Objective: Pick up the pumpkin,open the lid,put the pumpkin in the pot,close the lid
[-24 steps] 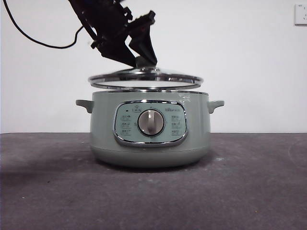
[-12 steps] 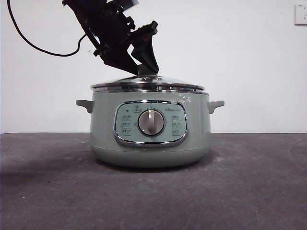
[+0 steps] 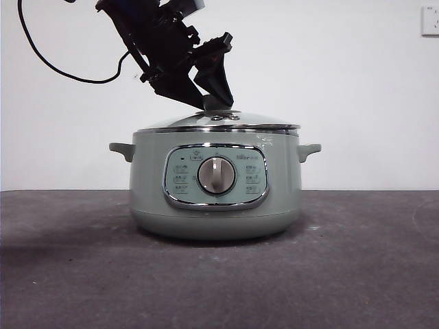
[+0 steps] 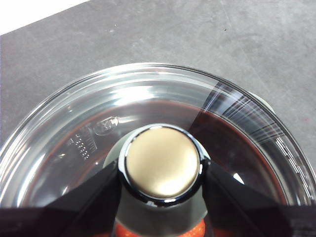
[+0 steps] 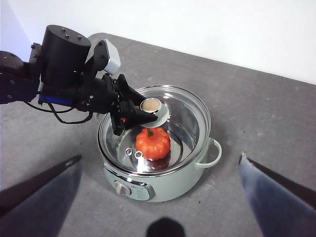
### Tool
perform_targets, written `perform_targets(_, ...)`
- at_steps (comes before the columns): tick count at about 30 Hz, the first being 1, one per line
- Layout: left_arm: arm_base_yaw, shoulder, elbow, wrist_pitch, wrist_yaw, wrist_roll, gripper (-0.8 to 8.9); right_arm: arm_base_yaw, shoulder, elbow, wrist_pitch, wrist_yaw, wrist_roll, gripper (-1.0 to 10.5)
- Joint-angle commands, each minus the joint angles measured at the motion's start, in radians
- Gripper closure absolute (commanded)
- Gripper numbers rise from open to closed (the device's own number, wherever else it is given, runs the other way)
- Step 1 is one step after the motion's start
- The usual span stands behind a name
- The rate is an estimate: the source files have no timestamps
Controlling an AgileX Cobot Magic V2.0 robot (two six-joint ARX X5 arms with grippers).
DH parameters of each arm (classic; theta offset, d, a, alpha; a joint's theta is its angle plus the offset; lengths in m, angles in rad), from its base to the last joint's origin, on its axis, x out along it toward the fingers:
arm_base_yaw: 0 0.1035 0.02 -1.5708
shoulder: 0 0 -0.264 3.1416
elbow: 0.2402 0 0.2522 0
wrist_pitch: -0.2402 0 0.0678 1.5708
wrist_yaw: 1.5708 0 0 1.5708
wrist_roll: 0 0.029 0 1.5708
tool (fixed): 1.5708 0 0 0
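Two black jaws of the left gripper (image 3: 212, 103) close on either side of the round pale gold-topped knob (image 4: 162, 164) atop the shallow domed glass lid (image 3: 218, 122) with its chrome rim, which sits on the wide round pale sage-green electric pot (image 3: 215, 186). The small glossy orange ribbed pumpkin (image 5: 153, 142) lies inside the pot, seen through the glass below the knob. The right gripper (image 5: 163, 197) hangs high above and in front of the pot, jaws spread wide and holding nothing.
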Motion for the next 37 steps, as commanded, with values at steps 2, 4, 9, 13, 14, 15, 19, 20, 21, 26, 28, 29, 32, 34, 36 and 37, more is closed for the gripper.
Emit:
perform_targets(2,-0.004,0.008,0.013,-0.018,0.005,0.006,8.22,0.002,0.002,0.001,0.007,0.002,-0.013,3.5)
perform_targets(4,-0.003,0.008,0.013,-0.026,0.006,0.012,8.22,0.002,0.002,0.001,0.007,0.002,-0.013,3.5)
perform_targets(9,-0.002,0.008,0.013,-0.034,0.009,0.014,8.22,0.002,0.006,0.001,0.007,0.002,-0.014,3.5)
perform_targets(13,-0.002,0.008,0.013,-0.049,0.009,0.018,8.22,0.002,0.007,0.001,0.006,0.002,-0.014,3.5)
perform_targets(14,-0.002,0.006,0.013,-0.049,0.009,0.018,8.22,0.002,0.007,0.001,0.006,0.002,-0.014,3.5)
perform_targets(15,-0.002,0.005,0.013,-0.049,0.009,0.019,8.22,0.002,0.007,0.001,0.006,0.002,-0.014,3.5)
perform_targets(19,0.001,0.003,0.029,-0.059,0.008,0.02,8.22,0.002,0.007,0.001,0.005,0.002,-0.014,3.5)
perform_targets(20,0.004,0.003,0.034,-0.061,0.008,0.02,8.22,0.002,0.007,0.001,0.004,0.002,-0.014,3.5)
perform_targets(21,0.005,0.003,0.04,-0.065,0.008,0.02,8.22,0.002,0.007,0.001,0.002,0.002,-0.014,3.5)
perform_targets(26,0.005,0.003,0.06,-0.079,0.009,0.023,8.22,0.002,0.007,0.001,-0.006,0.002,-0.014,3.5)
perform_targets(28,0.005,0.003,0.06,-0.084,0.009,0.023,8.22,0.002,0.007,0.001,-0.007,0.002,-0.014,3.5)
perform_targets(29,0.005,0.003,0.06,-0.091,0.008,0.023,8.22,0.002,0.007,0.001,-0.008,0.002,-0.014,3.5)
perform_targets(32,0.005,0.003,0.06,-0.121,0.007,0.023,7.99,0.002,0.007,0.001,-0.008,0.002,-0.014,3.5)
perform_targets(34,0.004,0.003,0.06,-0.133,0.008,0.023,6.8,0.002,0.007,0.001,-0.008,0.002,-0.014,3.5)
perform_targets(36,0.005,0.003,0.06,-0.136,0.008,0.023,4.5,0.002,0.007,0.001,-0.008,0.001,-0.014,3.5)
perform_targets(37,0.005,0.003,0.06,-0.136,0.008,0.023,3.61,0.002,0.007,0.001,-0.008,0.0,-0.014,3.5)
